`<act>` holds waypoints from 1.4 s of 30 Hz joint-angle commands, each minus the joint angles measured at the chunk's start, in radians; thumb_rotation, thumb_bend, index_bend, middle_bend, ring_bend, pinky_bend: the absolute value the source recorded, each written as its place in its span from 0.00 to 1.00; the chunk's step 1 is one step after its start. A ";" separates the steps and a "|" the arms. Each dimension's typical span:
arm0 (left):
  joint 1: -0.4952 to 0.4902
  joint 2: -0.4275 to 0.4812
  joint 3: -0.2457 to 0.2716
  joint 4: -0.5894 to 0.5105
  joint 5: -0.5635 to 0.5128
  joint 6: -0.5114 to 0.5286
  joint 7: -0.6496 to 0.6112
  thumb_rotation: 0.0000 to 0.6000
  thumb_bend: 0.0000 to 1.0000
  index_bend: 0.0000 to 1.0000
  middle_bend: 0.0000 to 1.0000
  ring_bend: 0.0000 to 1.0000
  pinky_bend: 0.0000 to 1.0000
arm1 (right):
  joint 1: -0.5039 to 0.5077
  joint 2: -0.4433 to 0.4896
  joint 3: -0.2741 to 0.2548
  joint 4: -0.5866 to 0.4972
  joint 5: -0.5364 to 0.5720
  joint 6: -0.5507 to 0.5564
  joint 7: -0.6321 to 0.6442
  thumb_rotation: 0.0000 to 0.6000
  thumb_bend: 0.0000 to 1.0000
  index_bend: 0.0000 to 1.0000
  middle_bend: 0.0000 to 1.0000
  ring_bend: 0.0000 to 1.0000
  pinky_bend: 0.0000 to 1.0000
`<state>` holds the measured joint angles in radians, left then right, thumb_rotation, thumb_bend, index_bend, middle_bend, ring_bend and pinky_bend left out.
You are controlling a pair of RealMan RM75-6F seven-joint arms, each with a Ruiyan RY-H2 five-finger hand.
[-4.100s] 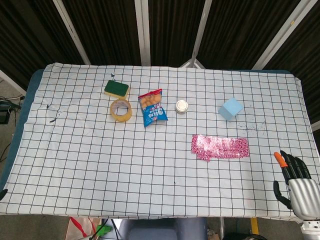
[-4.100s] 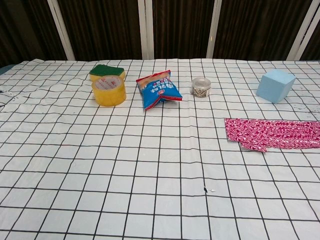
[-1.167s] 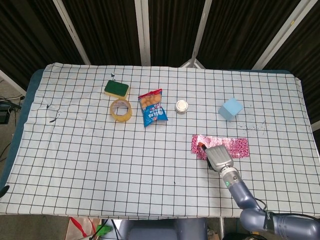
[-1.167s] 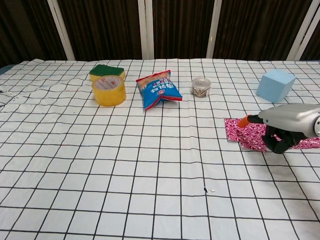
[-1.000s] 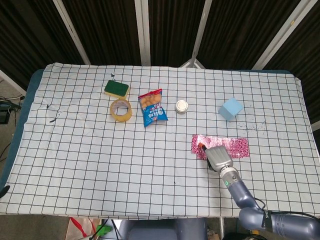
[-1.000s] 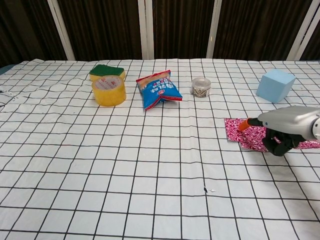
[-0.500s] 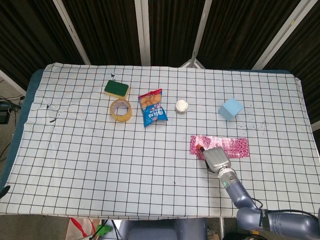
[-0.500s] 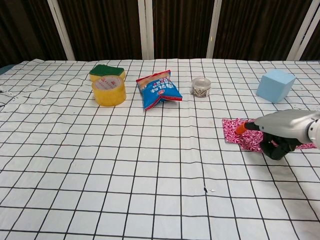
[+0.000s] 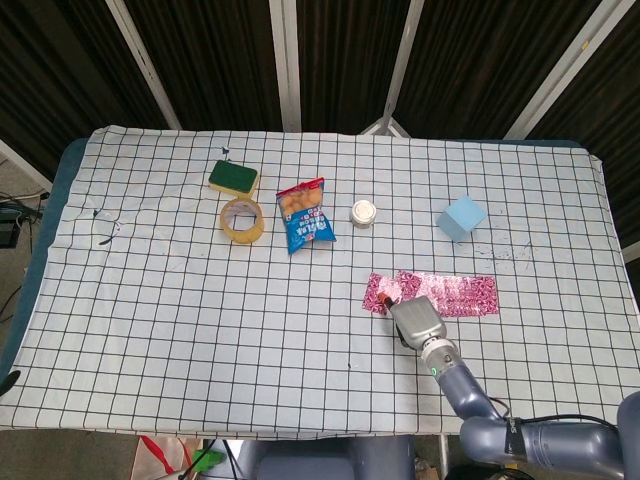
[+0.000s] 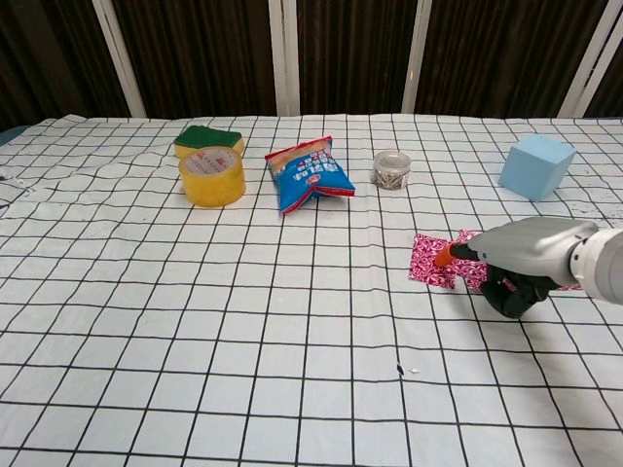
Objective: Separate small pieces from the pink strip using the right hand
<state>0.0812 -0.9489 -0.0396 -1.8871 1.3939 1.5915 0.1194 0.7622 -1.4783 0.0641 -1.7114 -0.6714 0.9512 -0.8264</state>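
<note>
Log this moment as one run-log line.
right robot hand: fingertip on small pink piece | piece offset from pink strip | left hand: only a fingertip in view

right hand [image 10: 521,263], fingers [image 10: 445,257] on pink strip [image 10: 433,261]

Place: a robot test bench, more lab or workshop than home.
Table: one table [image 9: 150,330] under a white cloth with a black grid, its blue edge showing at the left.
Backdrop: dark ribbed panels [image 10: 195,49] held by pale metal bars [image 9: 286,60] along the far side.
Floor: bare grey floor and cables [image 9: 12,215] at the far left.
Props: unrelated test items set in a loose row far on the cloth: sponge [image 9: 233,178], tape roll [image 9: 242,220], snack bag [image 9: 305,214], small jar [image 9: 363,212], blue block [image 9: 461,218].
</note>
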 commanded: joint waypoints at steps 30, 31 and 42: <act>-0.004 0.011 -0.001 0.010 -0.004 -0.009 -0.035 1.00 0.26 0.16 0.00 0.00 0.06 | 0.073 -0.001 0.022 -0.124 0.041 0.152 -0.041 1.00 0.76 0.15 0.80 0.79 0.49; -0.003 0.011 -0.001 0.010 -0.003 -0.008 -0.033 1.00 0.26 0.16 0.00 0.00 0.06 | 0.068 0.012 0.023 -0.130 0.040 0.157 -0.032 1.00 0.76 0.15 0.80 0.79 0.49; -0.004 0.000 0.000 0.002 -0.003 -0.002 0.001 1.00 0.26 0.16 0.00 0.00 0.06 | 0.042 0.082 -0.013 -0.101 0.063 0.107 0.029 1.00 0.76 0.15 0.80 0.79 0.49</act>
<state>0.0776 -0.9477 -0.0389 -1.8850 1.3916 1.5890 0.1189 0.8071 -1.3994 0.0565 -1.8198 -0.6114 1.0664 -0.8040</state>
